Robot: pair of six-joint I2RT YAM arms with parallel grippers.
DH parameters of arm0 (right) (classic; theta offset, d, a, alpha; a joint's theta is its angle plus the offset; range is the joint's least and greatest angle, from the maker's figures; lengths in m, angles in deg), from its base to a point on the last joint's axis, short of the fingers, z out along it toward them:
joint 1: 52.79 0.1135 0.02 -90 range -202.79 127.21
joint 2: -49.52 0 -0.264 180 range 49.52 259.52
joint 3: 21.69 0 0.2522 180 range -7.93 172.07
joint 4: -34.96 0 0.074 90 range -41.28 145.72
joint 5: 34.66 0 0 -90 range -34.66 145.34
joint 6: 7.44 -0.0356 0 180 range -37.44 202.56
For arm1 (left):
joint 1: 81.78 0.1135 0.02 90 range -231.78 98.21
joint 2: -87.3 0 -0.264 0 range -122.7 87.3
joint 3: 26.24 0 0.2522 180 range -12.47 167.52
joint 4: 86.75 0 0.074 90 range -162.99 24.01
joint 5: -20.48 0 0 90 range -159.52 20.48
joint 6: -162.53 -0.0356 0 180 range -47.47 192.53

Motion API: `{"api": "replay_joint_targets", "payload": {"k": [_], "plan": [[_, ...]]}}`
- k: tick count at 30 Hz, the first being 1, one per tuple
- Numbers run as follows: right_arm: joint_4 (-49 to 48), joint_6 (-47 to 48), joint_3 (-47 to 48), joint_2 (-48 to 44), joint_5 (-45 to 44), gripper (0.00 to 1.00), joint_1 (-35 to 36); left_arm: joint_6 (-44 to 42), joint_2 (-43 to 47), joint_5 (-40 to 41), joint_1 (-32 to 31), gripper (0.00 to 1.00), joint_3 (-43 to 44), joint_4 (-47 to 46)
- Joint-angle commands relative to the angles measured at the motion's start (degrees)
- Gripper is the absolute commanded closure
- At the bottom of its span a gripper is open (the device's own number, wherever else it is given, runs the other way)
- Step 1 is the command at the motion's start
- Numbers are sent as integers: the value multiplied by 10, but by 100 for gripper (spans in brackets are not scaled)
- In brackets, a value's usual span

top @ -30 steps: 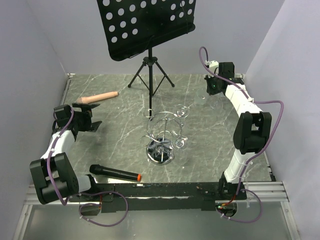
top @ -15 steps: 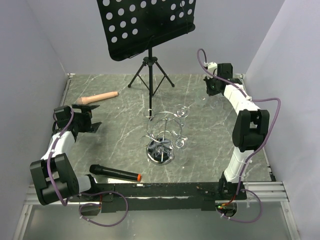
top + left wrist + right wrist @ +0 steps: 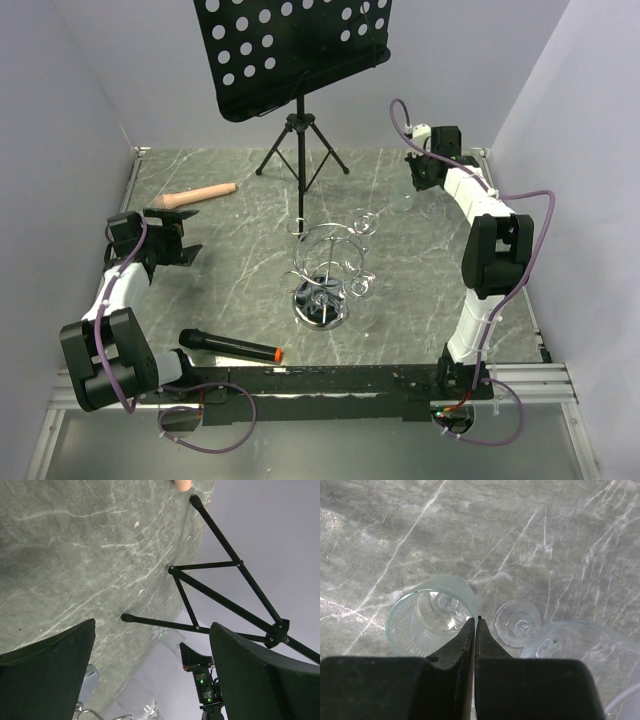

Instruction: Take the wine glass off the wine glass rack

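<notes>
— Where is the wine glass rack (image 3: pixel 322 272)?
— Mid-table in the top view, chrome, standing on its round base. One wine glass (image 3: pixel 365 222) hangs at its far right side, and a lower glass (image 3: pixel 362 288) at its near right.
— What does the right wrist camera add?
— Two loose glasses on the marble table (image 3: pixel 395 520), hard to read from above. One is a ribbed glass (image 3: pixel 427 617) seen down its mouth. The neighbouring glass (image 3: pixel 570 642) stands upright, its foot on the table and its mouth towards the lens.
— The right gripper (image 3: pixel 476 621)?
— Fingers pressed together, holding nothing, tips over the ribbed glass's rim. Contact is unclear.
— The left gripper (image 3: pixel 155 672)?
— Spread wide, empty, low at the table's left, well apart from the rack. Its camera shows the music stand's tripod legs (image 3: pixel 225 600).
</notes>
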Motion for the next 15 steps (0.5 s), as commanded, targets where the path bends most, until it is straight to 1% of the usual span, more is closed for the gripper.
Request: {"api": "replay_joint_targets", "payload": {"k": [1, 4, 6, 7, 8, 15], "plan": [[-40, -3, 42, 0, -10, 100, 3, -2, 11, 11, 3, 0, 7, 5], [-37, -8, 58, 6, -8, 99, 5, -1, 8, 9, 4, 0, 8, 6], [-38, -8, 63, 9, -15, 84, 6, 1, 6, 9, 3, 0, 9, 6], [-40, -9, 63, 10, -20, 74, 7, 0, 5, 9, 3, 0, 10, 6], [-42, -10, 63, 11, -22, 68, 8, 0, 4, 8, 3, 0, 10, 6], [-42, -20, 77, 9, -24, 62, 8, 0, 3, 6, 3, 0, 12, 9]]}}
